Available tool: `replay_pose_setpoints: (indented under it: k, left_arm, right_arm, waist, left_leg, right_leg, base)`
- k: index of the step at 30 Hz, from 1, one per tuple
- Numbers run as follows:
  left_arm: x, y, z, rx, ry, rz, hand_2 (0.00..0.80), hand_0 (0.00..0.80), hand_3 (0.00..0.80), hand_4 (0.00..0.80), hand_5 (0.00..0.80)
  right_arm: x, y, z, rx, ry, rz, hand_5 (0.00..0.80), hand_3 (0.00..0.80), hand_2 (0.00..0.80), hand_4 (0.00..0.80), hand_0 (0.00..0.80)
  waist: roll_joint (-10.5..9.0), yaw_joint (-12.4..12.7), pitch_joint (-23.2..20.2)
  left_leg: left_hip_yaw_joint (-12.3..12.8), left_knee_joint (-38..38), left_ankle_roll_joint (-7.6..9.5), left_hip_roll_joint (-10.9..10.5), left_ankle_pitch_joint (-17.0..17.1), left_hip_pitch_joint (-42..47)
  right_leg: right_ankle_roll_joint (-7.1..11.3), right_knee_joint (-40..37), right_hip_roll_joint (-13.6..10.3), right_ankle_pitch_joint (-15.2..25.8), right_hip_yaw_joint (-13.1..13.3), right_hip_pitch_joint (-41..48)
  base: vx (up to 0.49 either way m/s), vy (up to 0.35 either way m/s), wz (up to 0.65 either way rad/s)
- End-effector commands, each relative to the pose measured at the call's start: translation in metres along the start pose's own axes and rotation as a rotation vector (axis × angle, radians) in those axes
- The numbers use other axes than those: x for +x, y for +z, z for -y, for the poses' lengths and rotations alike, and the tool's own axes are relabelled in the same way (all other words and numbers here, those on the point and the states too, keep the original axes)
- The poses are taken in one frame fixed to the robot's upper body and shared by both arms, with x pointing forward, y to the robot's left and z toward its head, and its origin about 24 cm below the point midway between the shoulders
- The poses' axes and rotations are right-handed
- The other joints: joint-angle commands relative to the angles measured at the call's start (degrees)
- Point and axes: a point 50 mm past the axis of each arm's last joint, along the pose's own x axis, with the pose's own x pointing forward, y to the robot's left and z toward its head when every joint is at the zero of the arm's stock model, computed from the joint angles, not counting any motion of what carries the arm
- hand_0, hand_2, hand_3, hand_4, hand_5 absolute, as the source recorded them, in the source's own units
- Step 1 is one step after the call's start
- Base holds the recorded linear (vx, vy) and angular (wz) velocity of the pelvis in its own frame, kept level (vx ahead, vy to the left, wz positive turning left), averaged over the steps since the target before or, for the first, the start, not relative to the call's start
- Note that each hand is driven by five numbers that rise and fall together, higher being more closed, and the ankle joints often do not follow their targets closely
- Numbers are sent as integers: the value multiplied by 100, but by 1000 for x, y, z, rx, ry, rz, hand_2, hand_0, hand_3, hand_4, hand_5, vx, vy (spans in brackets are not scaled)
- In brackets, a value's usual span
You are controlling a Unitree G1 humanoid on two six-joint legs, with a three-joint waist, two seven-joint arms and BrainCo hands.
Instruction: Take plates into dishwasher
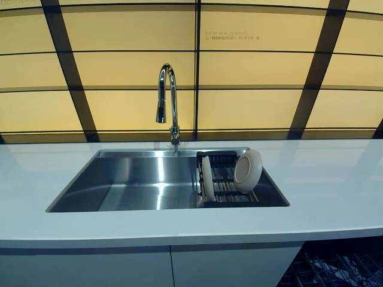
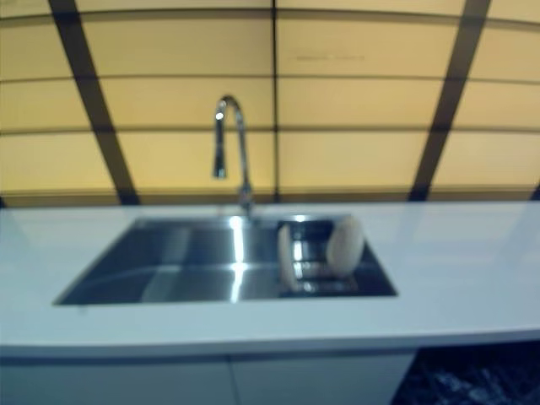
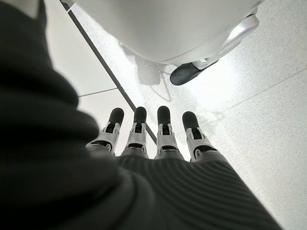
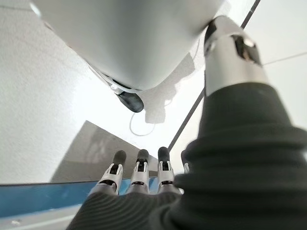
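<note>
With both hands hanging empty, the left hand (image 3: 158, 143) and right hand (image 4: 139, 179) with fingers straight, we judged it best to reach first for the plates (image 1: 248, 170) standing in the rack (image 1: 224, 179) at the sink's (image 1: 131, 179) three o'clock end.

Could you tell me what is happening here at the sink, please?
Nothing is being handled yet. Two plates stand on edge in a dark rack at the right end of the sink: a round plate leaning at the right, and a thin plate at the rack's left. The dishwasher rack shows below the counter, lower right. The left hand and right hand hang down with straight fingers, holding nothing, seen only in their wrist views.
</note>
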Motion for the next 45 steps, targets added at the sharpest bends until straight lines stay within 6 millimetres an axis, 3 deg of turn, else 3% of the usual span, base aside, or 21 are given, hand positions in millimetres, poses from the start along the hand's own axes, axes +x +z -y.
replay_pose_setpoints:
  k: [1, 3, 7, 9, 11, 13, 15, 17, 21, 24, 26, 32, 36, 40, 45]
  left_arm:
    - [1, 11, -17, 30, 26, 1, 0, 0, 0, 0, 0]
    - [0, 7, -19, 20, 31, -6, 0, 0, 0, 0, 0]
    - [-4, -13, -25, -18, 56, -36, 0, 0, 0, 0, 0]
    - [-5, -19, -23, -34, 63, -42, 0, 0, 0, 0, 0]
    - [-5, -22, -22, -48, 68, -41, 0, 0, 0, 0, 0]
    - [-5, -23, -20, -61, 77, -31, 0, 0, 0, 0, 0]
    - [-5, -22, -19, -65, 80, -24, 0, 0, 0, 0, 0]
    - [-5, -19, -21, -63, 81, -19, 0, 0, 0, 0, 0]
    - [-4, -11, -25, -58, 79, -20, 0, 0, 0, 0, 0]
    - [-4, -11, -26, -47, 74, -36, 0, 0, 0, 0, 0]
    - [-4, -10, -28, -42, 73, -40, 0, 0, 0, 0, 0]
    - [-4, -11, -27, -28, 74, -46, 0, 0, 0, 0, 0]
    - [-4, -8, -30, -20, 77, -44, 0, 0, 0, 0, 0]
    - [-5, -8, -35, -17, 86, -40, 0, 0, 0, 0, 0]
    - [-7, -16, -40, -18, 106, -48, 0, 0, 0, 0, 0]
  right_arm:
    - [0, -16, 7, 332, -74, -70, 0, 0, 0, 0, 0]
    - [-2, -15, 21, 536, -154, 4, 0, 0, 0, 0, 0]
    - [-29, 9, 88, 981, -439, 386, 0, 0, 0, 0, 0]
    - [-63, 36, 127, 1134, -584, 663, 0, 0, 0, 0, 0]
    - [-97, 55, 149, 1171, -673, 882, 0, 0, 0, 0, 0]
    - [-161, 77, 182, 1184, -889, 1217, 0, 0, 0, 0, 0]
    - [-194, 85, 194, 1159, -1016, 1358, 0, 0, 0, 0, 0]
    - [-242, 93, 207, 1119, -1248, 1484, 0, 0, 0, 0, 0]
    - [-314, 112, 213, 1032, -1510, 1709, 0, 0, 0, 0, 0]
    - [-347, 129, 211, 943, -1577, 1804, 0, 0, 0, 0, 0]
    - [-358, 134, 211, 900, -1597, 1826, 0, 0, 0, 0, 0]
    - [-369, 137, 214, 822, -1555, 1847, 0, 0, 0, 0, 0]
    - [-345, 143, 220, 740, -1405, 1691, 0, 0, 0, 0, 0]
    - [-267, 149, 216, 487, -1000, 1328, 0, 0, 0, 0, 0]
    - [-179, 133, 188, 393, -564, 1013, 0, 0, 0, 0, 0]
  waist:
    - [-288, -148, 276]
    - [-313, -187, 276]
    - [-420, -405, 269]
    - [-443, -544, 258]
    - [-452, -659, 245]
    - [-442, -776, 215]
    - [-434, -804, 203]
    - [-416, -803, 187]
    - [-366, -748, 162]
    - [-362, -718, 136]
    - [-379, -696, 112]
    - [-443, -666, 17]
    - [-455, -671, 11]
    - [-485, -692, 55]
    - [-556, -740, 122]
  left_leg:
    - [506, -15, 413, -417, -257, 1]
    - [536, -15, 416, -409, -271, 26]
    - [696, -15, 437, -358, -310, 55]
    - [775, -15, 468, -361, -348, 41]
    - [846, -15, 498, -373, -386, 26]
    - [927, -15, 548, -402, -439, 17]
    - [976, -15, 575, -420, -465, 27]
    - [1030, -15, 605, -441, -492, 32]
    - [1067, -15, 643, -459, -519, 30]
    - [1071, -15, 663, -463, -517, 31]
    - [1075, -15, 677, -469, -526, 24]
    - [1067, -15, 695, -479, -574, 13]
    - [1075, -15, 688, -478, -584, 18]
    - [1093, -15, 710, -482, -552, 0]
    - [1183, -15, 740, -468, -541, 34]
  right_leg:
    - [277, 13, -15, -221, -15, 179]
    - [302, 13, -15, -200, 15, 185]
    - [380, 36, -4, -141, 184, 109]
    - [420, 29, -13, -99, 265, 44]
    - [442, 24, -30, -77, 327, -18]
    - [479, 33, -68, -59, 392, -95]
    - [503, 44, -94, -47, 422, -122]
    - [543, 68, -135, -30, 469, -161]
    - [611, 186, -211, -16, 523, -268]
    - [644, 277, -245, -19, 576, -325]
    - [659, 279, -261, -15, 588, -333]
    - [682, 231, -276, -9, 581, -311]
    - [695, 266, -280, -8, 571, -341]
    - [693, 285, -278, 26, 582, -401]
    - [694, 372, -265, 56, 543, -467]
  base:
    - [42, 13, -1]
    - [42, 2, -2]
    - [14, -10, -15]
    - [-17, 37, -31]
    - [-36, 77, -30]
    - [-28, 102, -31]
    - [-4, 85, -18]
    - [1, 89, -15]
    - [2, 92, -7]
    - [12, 56, -2]
    - [10, 26, -5]
    - [13, 8, -5]
    - [2, 2, -1]
    - [-24, -10, -7]
    - [-16, -36, -7]
